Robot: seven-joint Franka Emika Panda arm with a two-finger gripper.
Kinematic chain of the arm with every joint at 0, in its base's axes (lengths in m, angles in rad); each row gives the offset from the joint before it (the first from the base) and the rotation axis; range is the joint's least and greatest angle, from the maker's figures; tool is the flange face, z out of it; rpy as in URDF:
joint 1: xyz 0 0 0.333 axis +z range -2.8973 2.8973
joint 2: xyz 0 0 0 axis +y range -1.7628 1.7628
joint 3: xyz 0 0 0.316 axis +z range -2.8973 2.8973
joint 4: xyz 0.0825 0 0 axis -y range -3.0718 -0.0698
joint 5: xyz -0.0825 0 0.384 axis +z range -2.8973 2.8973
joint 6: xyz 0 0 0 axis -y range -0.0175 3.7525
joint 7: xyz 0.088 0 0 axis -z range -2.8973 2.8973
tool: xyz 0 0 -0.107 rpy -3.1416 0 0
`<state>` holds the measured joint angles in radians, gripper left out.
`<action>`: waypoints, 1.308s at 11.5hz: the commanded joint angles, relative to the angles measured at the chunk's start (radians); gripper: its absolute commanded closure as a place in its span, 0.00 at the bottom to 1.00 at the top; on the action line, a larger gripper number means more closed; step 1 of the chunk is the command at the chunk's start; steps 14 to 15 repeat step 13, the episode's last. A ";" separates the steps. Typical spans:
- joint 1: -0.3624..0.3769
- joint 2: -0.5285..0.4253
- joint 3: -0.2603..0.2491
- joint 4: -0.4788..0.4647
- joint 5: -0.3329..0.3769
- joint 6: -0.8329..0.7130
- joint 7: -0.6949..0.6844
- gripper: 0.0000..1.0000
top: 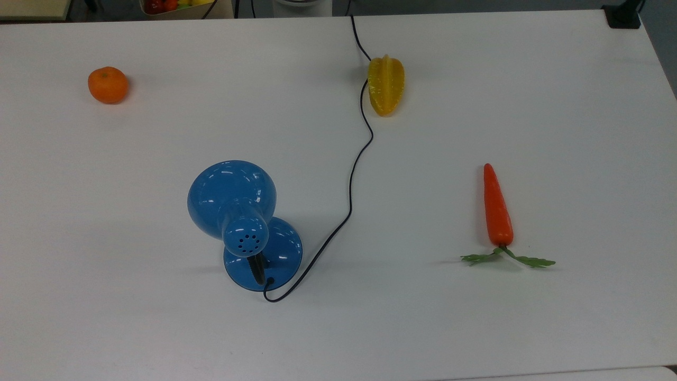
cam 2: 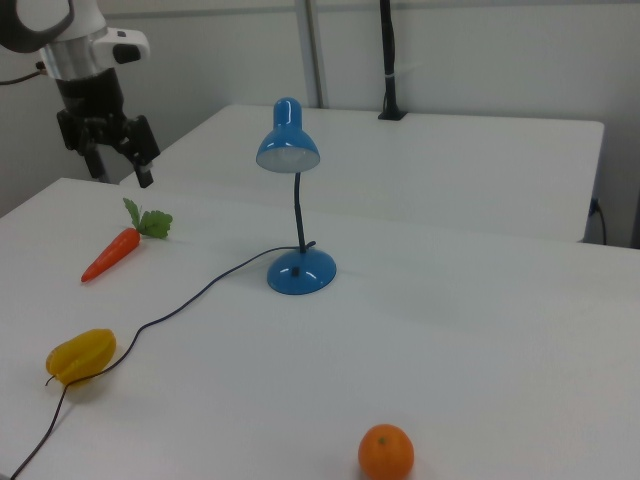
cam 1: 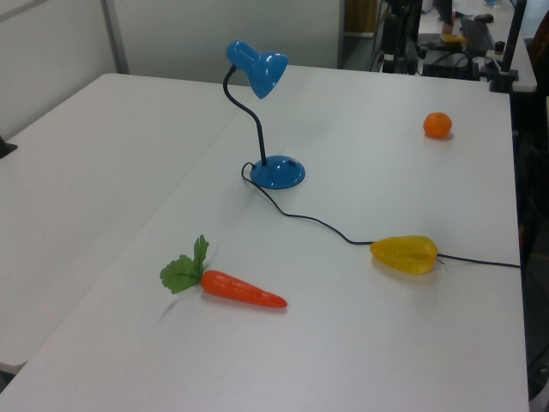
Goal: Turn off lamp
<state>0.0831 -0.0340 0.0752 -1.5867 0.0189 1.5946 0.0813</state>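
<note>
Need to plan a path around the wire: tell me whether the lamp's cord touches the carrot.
No. In the top view the cord runs from the lamp past the starfruit, well clear of the carrot.

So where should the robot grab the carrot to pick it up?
Probably around the thick orange middle of the carrot, coming straight down from above. It lies flat on the table with open space on both long sides; the leafy end looks floppy and the tip narrows.
</note>
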 commanded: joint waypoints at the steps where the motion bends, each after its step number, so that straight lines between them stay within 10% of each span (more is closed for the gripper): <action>1: 0.018 0.005 -0.040 -0.052 -0.013 0.108 -0.183 0.00; 15: 0.043 0.013 -0.088 -0.045 -0.007 0.131 -0.164 0.00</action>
